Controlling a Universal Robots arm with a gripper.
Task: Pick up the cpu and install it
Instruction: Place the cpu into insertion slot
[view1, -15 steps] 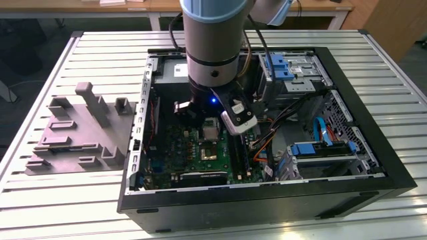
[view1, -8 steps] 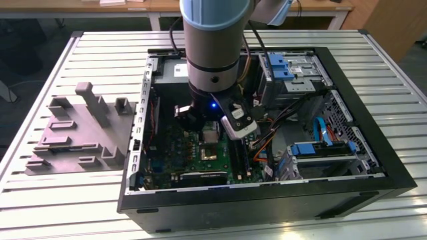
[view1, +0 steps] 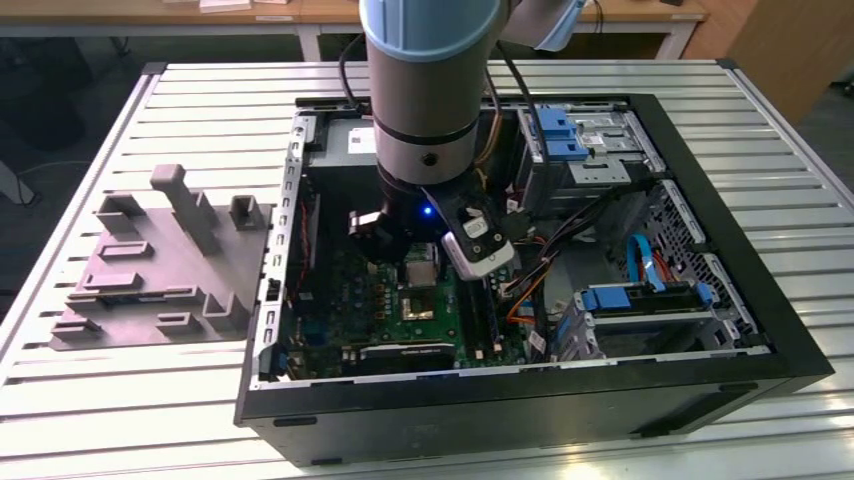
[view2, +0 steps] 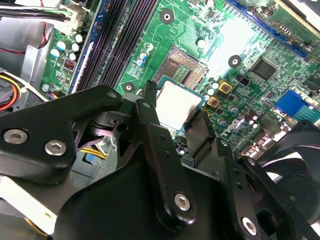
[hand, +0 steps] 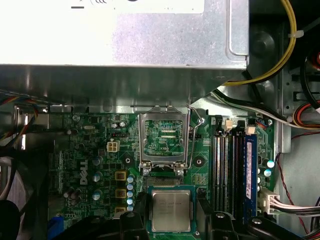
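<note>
The gripper clamps the cpu by two edges, flat above the motherboard near the open socket; installing is in hand and needs, I judge, exact alignment.

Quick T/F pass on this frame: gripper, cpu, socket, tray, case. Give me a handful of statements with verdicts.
1. The gripper holds the cpu between its fingers. True.
2. The cpu is seated in the socket. False: the socket is empty, and the cpu is in the gripper, off the board.
3. The tray lies inside the case. False: it lies on the table, outside the case, on the exterior view's left.
4. The case is open, and the board shows. True.
</note>
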